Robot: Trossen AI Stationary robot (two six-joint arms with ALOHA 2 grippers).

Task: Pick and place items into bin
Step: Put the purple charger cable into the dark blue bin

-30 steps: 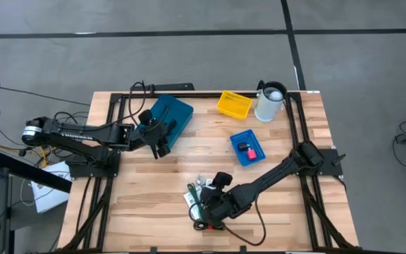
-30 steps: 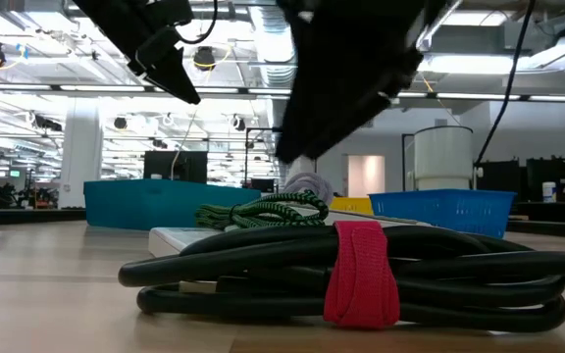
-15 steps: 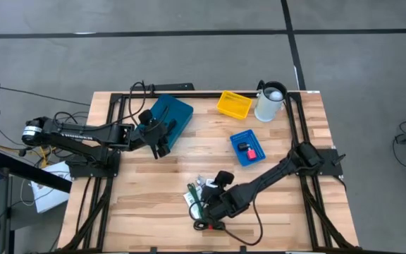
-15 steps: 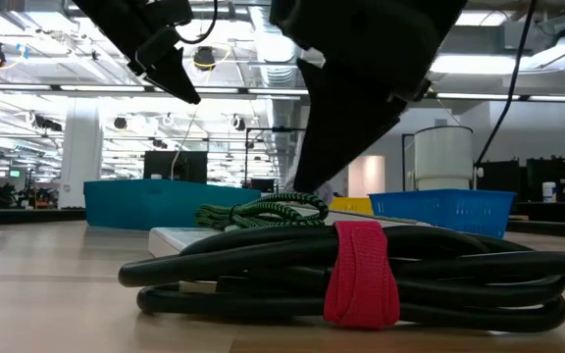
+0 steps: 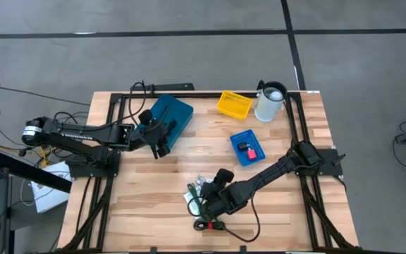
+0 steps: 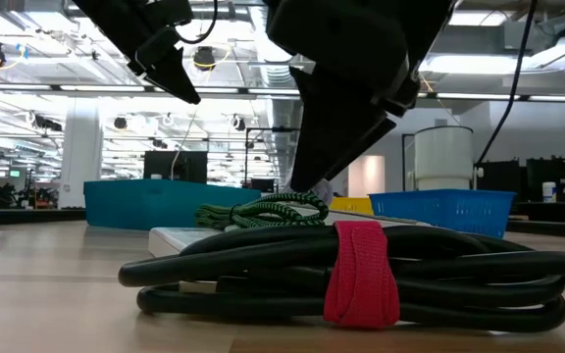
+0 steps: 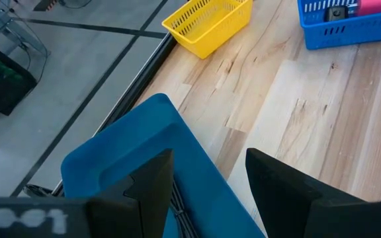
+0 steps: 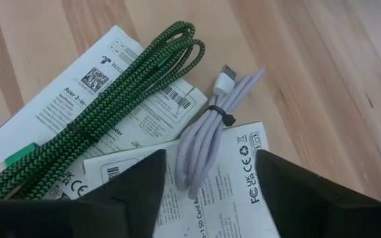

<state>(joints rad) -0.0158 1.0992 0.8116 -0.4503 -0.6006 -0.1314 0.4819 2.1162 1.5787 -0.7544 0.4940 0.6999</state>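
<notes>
Now R pincer [image 5: 204, 204] is hovering, fingers apart, over item pile at table's near edge: grey cable [image 8: 207, 132], green cable [image 8: 111, 112], white cards [image 8: 223, 178]. Pick step is starting; next needs descent and closing on grey cable. L pincer [image 5: 162, 144] is waiting apart by teal bin [image 5: 175, 113].

You see a green cable [image 8: 91, 106] braided with black flecks, lying on white cards [image 8: 65, 112] printed in black text and barcodes. Beside it sits a pale grey cable [image 8: 207, 135] with a thin black tie. The black cord [image 6: 361, 275] wears a red-pink strap [image 6: 361, 275]. Your bins are teal [image 5: 171, 116], yellow [image 5: 234, 104] and blue [image 5: 248, 148]. The surface [image 5: 154, 183] is light wood with darker grain streaks. Both tools [image 5: 201, 204] [image 5: 162, 147] are black.
</notes>
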